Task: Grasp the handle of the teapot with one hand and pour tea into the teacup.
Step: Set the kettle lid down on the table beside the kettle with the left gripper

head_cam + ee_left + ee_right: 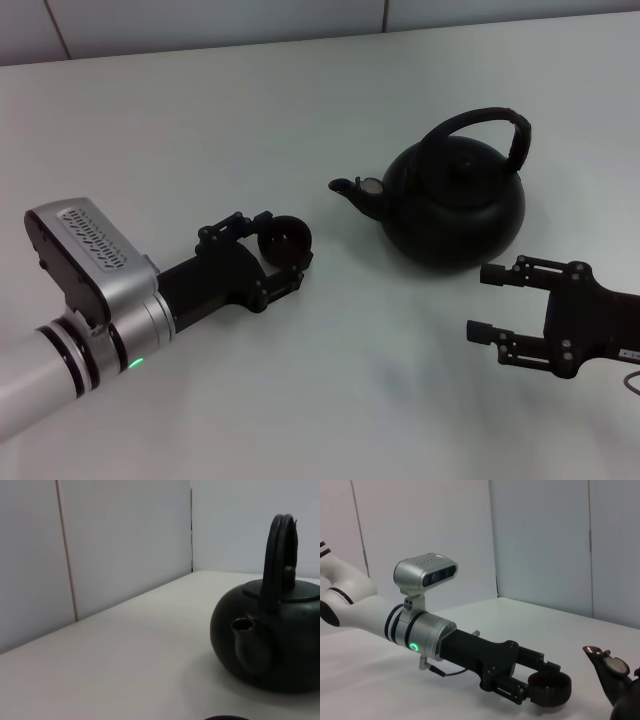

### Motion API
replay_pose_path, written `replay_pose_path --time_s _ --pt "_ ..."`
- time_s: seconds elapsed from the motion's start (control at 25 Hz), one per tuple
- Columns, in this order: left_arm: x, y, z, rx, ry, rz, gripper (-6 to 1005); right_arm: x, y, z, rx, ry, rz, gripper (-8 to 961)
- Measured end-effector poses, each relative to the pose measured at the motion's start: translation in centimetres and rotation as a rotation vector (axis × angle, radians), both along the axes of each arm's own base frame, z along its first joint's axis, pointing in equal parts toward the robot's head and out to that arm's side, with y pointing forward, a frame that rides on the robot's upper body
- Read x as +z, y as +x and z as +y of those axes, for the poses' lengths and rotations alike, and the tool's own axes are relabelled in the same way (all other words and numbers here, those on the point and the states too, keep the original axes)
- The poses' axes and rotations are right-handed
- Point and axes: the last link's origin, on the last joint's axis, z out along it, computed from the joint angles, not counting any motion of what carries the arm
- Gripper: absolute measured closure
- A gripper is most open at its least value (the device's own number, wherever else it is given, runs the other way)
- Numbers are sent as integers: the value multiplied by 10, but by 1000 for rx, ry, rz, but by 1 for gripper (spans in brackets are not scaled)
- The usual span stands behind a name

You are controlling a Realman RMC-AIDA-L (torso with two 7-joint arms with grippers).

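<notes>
Teapot (pixel 455 200) untouched — right gripper (pixel 482 300) jaws open beside it; left gripper (pixel 285 245) jaws clasp teacup (pixel 285 238).

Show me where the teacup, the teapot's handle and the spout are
teacup (pixel 286 240): head view, on the dark inside of the cup, between the left gripper's fingers.
handle (pixel 487 118): head view, on the top of the arch.
spout (pixel 246 642): left wrist view, on the spout's outer wall below its opening.

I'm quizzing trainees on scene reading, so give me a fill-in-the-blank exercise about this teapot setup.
1. The left gripper is closed around the ____.
2. The teapot points its spout toward the robot's ____ side.
3. The right gripper has its fingers ____, short of the teapot.
4. Nothing yet grips the teapot's arched ____.

Missing words: teacup; left; open; handle
</notes>
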Motion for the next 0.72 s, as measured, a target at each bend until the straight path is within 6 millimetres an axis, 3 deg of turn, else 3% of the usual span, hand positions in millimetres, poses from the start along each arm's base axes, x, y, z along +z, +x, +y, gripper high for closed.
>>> replay_pose_path --time_s 0.72 --pt "-3 0 -2 -1 6 8 195 0 -2 3 8 0 0 273"
